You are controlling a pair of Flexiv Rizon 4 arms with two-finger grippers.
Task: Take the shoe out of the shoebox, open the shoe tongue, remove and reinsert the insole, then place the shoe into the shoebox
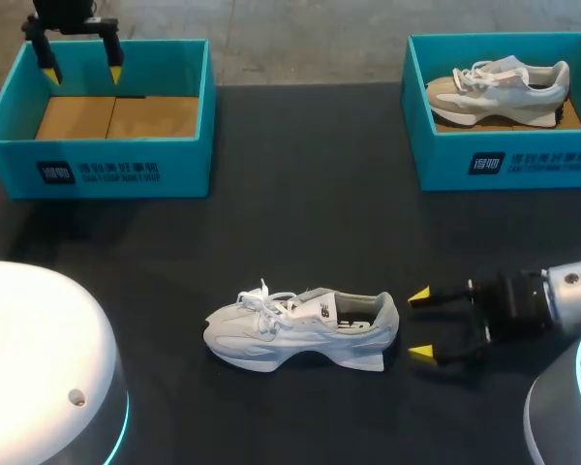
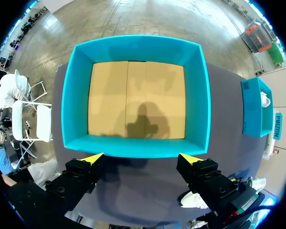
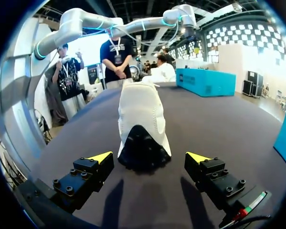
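"Starting at the left edge: entry one?"

"Left shoebox [image 1: 107, 170]. Teal, open top, bare cardboard floor showing. It stands at the far left corner of the dark table [image 1: 300, 223]."

"Entry two?"

"Left gripper [image 1: 83, 73]. It hangs over the near side of that box, yellow tips down. The fingers are spread wide and hold nothing. The left wrist view looks straight down into the box past both tips."

"Middle of the table?"

"Shoe [image 1: 300, 329]. White and pale grey sneaker, laced, upright on its sole. It sits on the table at the near middle, toe to the left, heel to the right, and is in neither box."

"Next along?"

"Right gripper [image 1: 420, 325]. Held low and level, pointing left at the heel. The fingers are wide apart and grip nothing. The tips are just short of the heel, with a small gap and no contact. In the right wrist view the heel lies just ahead, centred on the gap between the fingers."

"Last entry?"

"Right shoebox [image 1: 504, 160]. Teal, at the far right corner, well apart from the shoe. Inside is a second sneaker [image 1: 499, 87] of the same kind, on its sole, toe left."
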